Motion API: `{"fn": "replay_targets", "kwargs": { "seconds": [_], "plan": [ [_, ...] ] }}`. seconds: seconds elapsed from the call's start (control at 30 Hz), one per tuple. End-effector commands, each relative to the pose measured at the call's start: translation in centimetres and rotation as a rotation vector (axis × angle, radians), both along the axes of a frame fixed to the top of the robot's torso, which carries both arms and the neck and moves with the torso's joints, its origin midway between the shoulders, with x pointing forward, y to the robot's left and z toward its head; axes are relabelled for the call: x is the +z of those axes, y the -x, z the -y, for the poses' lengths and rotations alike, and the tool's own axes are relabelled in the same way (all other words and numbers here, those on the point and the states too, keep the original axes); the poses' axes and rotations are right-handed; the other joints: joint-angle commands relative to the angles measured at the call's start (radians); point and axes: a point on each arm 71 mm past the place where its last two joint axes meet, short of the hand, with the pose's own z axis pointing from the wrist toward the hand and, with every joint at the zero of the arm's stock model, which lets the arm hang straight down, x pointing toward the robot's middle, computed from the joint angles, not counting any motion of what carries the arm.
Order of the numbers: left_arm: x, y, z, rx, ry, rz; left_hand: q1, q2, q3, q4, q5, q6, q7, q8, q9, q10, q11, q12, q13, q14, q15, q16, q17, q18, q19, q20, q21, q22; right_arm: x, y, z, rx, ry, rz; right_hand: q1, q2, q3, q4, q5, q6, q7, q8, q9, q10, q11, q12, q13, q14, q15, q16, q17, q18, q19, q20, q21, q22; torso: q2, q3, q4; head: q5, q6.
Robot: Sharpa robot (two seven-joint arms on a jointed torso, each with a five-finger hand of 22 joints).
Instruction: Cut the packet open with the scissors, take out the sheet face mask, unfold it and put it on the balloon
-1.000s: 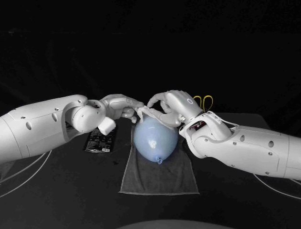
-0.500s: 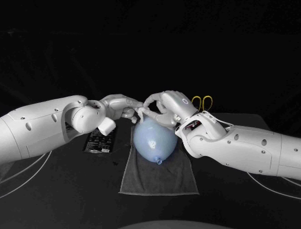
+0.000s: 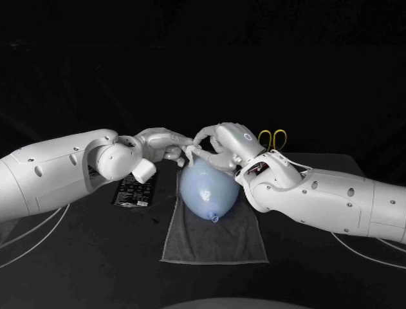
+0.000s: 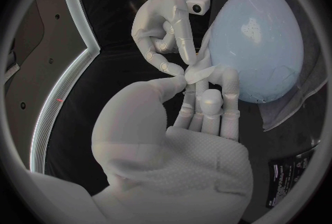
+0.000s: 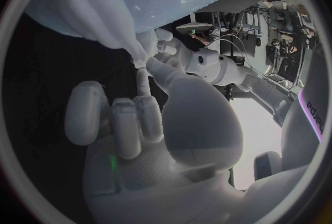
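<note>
Currently, the main risk was judged to be tearing. The thin white sheet face mask was pinched from both sides at once, so an uneven pull could rip it. A slipped pinch could let it fold back on itself. The pale-blue rubber balloon could also be nudged and rolled off the grey cloth towel.

The left robot hand was positioned side-on, with thumb and a finger closed on a mask edge. The right robot hand was arched over the balloon's far end, fingertips likewise closed on the mask. The mask was held bunched at that far end, not yet spread.

The black foil packet was seen on the black desk beside the towel. The yellow-handled scissors were seen behind the right arm.
</note>
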Motion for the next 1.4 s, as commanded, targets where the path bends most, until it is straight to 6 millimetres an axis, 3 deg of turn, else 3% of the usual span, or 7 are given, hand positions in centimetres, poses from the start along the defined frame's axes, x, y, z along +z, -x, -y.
{"fn": "replay_targets", "kwargs": {
  "seconds": [0.03, 0.43, 1.13, 1.2, 1.23, 1.33, 1.4],
  "plan": [
    [0.2, 0.2, 0.6, -0.03, 0.014, -0.001, 0.012, 0.017, -0.001, 0.013, 0.006, 0.009, 0.001, 0.006, 0.005, 0.011, -0.001, 0.005, -0.001, 0.016, -0.001, 0.006, 0.011, 0.015, 0.009, 0.0, 0.006, 0.002, 0.0, -0.1, -0.2, -0.016, 0.002, 0.018, -0.005, -0.006, -0.005, 0.0, -0.001, -0.004, 0.003, -0.003, -0.001, 0.025, 0.006, -0.006, 0.17, 0.104, 0.009, 0.005, 0.263, 0.002, -0.002, 0.006, -0.007, 0.168, 0.0, -0.0003, -0.0006, -0.001, 0.001],
    [0.2, 0.4, 1.0, -0.02, 0.055, -0.051, 0.004, 0.026, -0.003, 0.045, 0.006, 0.011, 0.005, 0.01, 0.028, 0.026, 0.001, 0.003, -0.007, 0.097, -0.001, 0.008, 0.115, 0.016, 0.024, -0.005, 0.013, 0.003, -0.7, -0.1, -0.6, -0.016, 0.038, 0.002, 0.013, -0.006, -0.015, -0.002, 0.0, 0.038, -0.011, 0.014, 0.002, 0.028, -0.005, -0.002, 0.174, 0.104, 0.003, 0.005, 0.263, 0.002, 0.0, 0.006, -0.002, 0.169, 0.0, -0.0009, -0.0007, -0.002, 0.002],
    [0.1, 0.4, 0.7, 0.001, 0.066, -0.077, 0.004, 0.014, 0.0, 0.067, 0.007, -0.009, 0.007, -0.001, 0.048, 0.024, 0.004, -0.004, -0.015, 0.088, 0.001, 0.004, 0.089, 0.015, 0.035, -0.008, 0.01, -0.002, -0.9, 0.3, -0.3, -0.021, 0.018, 0.013, 0.049, 0.035, 0.001, -0.004, 0.0, 0.07, -0.027, 0.03, 0.003, 0.038, -0.02, 0.009, 0.184, 0.104, -0.011, 0.005, 0.263, 0.001, 0.004, -0.004, 0.01, 0.172, 0.0, -0.0001, 0.0002, -0.001, 0.002],
    [0.1, 0.4, 0.6, 0.0, 0.058, -0.074, -0.009, -0.016, -0.018, 0.073, 0.007, -0.015, 0.007, -0.009, 0.048, 0.022, 0.005, -0.005, -0.017, 0.077, 0.002, 0.002, 0.072, 0.015, 0.034, -0.007, 0.007, -0.004, -0.9, 0.3, -0.2, -0.023, 0.013, 0.009, 0.046, 0.032, -0.002, -0.003, 0.0, 0.065, -0.025, 0.027, 0.002, 0.036, -0.019, 0.006, 0.181, 0.104, -0.011, 0.005, 0.263, 0.0, 0.004, -0.005, 0.01, 0.172, 0.001, -0.0005, 0.0, -0.002, 0.002],
    [0.1, 0.4, 0.6, -0.001, 0.054, -0.072, -0.027, -0.057, -0.05, 0.075, 0.007, -0.019, 0.007, -0.014, 0.047, 0.019, 0.008, -0.004, -0.017, 0.072, 0.005, 0.001, 0.066, 0.014, 0.032, -0.006, 0.002, -0.007, -0.9, 0.3, -0.1, -0.023, 0.011, 0.008, 0.04, 0.027, -0.006, 0.0, -0.001, 0.06, -0.023, 0.024, 0.0, 0.034, -0.017, 0.004, 0.179, 0.104, -0.01, 0.005, 0.263, 0.001, 0.004, -0.005, 0.007, 0.172, 0.001, -0.0006, 0.0, -0.002, 0.002],
    [0.0, 0.4, 0.4, -0.007, 0.038, -0.062, -0.042, -0.123, -0.117, 0.072, 0.007, -0.008, 0.004, -0.023, 0.042, 0.011, 0.008, 0.0, -0.015, 0.058, 0.006, -0.003, 0.05, 0.014, 0.028, -0.003, -0.009, -0.014, -0.9, 0.4, 0.1, -0.024, 0.006, 0.002, 0.034, 0.021, -0.011, 0.003, -0.001, 0.054, -0.021, 0.021, -0.002, 0.032, -0.016, 0.001, 0.177, 0.104, -0.009, 0.005, 0.263, 0.001, 0.003, -0.005, 0.004, 0.171, 0.001, -0.001, 0.0, -0.002, 0.002],
    [0.0, 0.4, 0.4, -0.011, 0.028, -0.054, -0.021, -0.144, -0.166, 0.065, 0.01, 0.005, 0.004, -0.046, 0.027, 0.002, 0.006, 0.005, -0.014, 0.047, 0.005, -0.006, 0.041, 0.014, 0.028, -0.001, -0.024, -0.023, -0.9, 0.4, 0.2, -0.024, 0.003, -0.004, 0.032, 0.019, -0.013, 0.004, -0.001, 0.053, -0.021, 0.021, -0.002, 0.031, -0.015, 0.0, 0.176, 0.104, -0.008, 0.005, 0.263, 0.001, 0.002, -0.005, 0.003, 0.171, 0.0, -0.001, -0.0001, -0.001, 0.001]
  ]
}}
